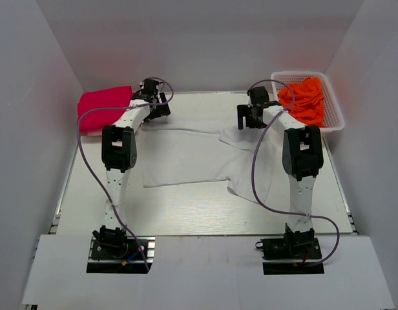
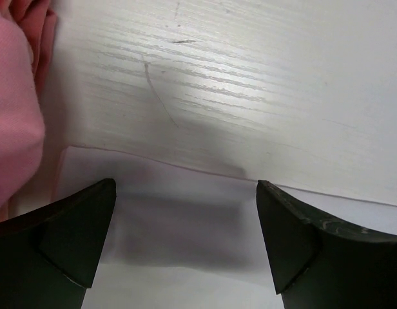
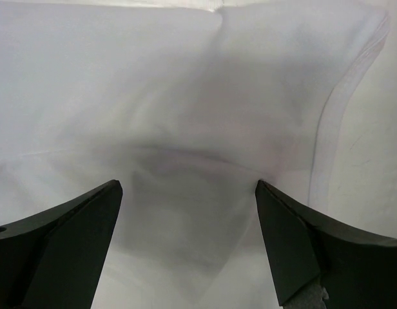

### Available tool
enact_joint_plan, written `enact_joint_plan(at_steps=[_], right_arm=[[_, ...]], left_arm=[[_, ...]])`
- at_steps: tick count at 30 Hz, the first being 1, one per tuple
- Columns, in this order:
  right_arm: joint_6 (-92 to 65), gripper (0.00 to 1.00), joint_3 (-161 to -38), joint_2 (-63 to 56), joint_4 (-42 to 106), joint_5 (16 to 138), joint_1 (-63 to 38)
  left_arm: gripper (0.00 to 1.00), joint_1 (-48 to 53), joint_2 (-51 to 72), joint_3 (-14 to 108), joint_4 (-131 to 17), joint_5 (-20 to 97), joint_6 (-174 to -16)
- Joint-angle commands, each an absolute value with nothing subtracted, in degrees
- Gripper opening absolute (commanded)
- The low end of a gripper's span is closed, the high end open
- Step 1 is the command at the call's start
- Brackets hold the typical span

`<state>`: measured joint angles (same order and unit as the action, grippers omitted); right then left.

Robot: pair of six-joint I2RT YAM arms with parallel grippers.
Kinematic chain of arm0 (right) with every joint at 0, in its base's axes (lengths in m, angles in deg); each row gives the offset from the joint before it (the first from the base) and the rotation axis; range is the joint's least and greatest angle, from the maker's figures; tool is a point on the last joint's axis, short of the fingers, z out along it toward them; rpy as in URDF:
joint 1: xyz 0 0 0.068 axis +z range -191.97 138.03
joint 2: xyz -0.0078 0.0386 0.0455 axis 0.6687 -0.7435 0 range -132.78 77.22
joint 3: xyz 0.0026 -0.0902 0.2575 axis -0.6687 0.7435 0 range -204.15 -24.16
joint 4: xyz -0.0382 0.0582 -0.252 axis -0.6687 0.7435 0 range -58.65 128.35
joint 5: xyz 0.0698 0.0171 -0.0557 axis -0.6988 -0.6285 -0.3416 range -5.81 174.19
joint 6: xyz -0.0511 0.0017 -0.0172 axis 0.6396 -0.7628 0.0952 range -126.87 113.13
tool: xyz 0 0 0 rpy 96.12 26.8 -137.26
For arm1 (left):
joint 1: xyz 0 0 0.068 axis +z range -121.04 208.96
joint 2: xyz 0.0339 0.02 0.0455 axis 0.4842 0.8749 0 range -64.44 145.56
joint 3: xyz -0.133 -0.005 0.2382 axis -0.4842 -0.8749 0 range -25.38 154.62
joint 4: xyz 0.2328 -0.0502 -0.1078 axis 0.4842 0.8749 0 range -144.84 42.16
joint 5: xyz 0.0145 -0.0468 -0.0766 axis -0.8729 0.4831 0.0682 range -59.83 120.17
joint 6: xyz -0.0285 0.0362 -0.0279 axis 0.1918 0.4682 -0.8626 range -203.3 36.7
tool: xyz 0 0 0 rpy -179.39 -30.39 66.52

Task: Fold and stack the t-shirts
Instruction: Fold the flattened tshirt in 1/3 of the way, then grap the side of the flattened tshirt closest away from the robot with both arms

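Top external: a white shirt (image 1: 186, 158) lies spread flat mid-counter (image 1: 186, 216), likely laid out for folding. A pink shirt (image 1: 102, 108) sits folded far left, and orange shirts (image 1: 303, 98) fill the basket (image 1: 335, 106). Left wrist: jaws spread above the white shirt's far edge, holding nothing. Right wrist: jaws spread over white cloth near a hem, empty.
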<state>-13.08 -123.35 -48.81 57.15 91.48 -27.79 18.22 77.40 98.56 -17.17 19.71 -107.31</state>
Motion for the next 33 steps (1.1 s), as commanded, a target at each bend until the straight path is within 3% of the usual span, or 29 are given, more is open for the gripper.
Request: enact_joint_plan(at_steps=[1,5,9,15,21,29,33], right_arm=[[-9.2,0.90,-123.8,-41.4,56.1,90.7,-25.9],[-9.2,0.90,-121.1,-33.0,56.7,91.3,-24.9],[-18.6,0.90,-110.8,-22.6,59.5,93.1,-24.3],[-28.2,0.90,-90.0,-5.8,66.3,89.2,-24.0],[-33.8,0.90,-73.7,5.4,75.1,84.6,-22.4],[-37.9,0.90,-63.1,14.6,75.7,84.7,-22.2],[-39.2,0.90,-61.8,14.2,74.7,82.3,-22.2]], left_arm=[[1.00,18.3,69.8,100.5,-17.8,23.2,-106.2],[1.00,17.1,60.7,97.8,-17.5,24.5,-104.7],[1.00,16.5,50.7,90.0,-13.4,28.8,-106.6],[1.00,15.9,27.7,52.1,-11.6,26.5,-116.7],[1.00,15.9,9.9,26.4,-8.9,26.5,-128.3],[0.98,15.9,4.5,11.0,-18.8,29.6,-134.5],[0.88,15.9,9.1,10.9,-22.0,27.2,-136.1]])
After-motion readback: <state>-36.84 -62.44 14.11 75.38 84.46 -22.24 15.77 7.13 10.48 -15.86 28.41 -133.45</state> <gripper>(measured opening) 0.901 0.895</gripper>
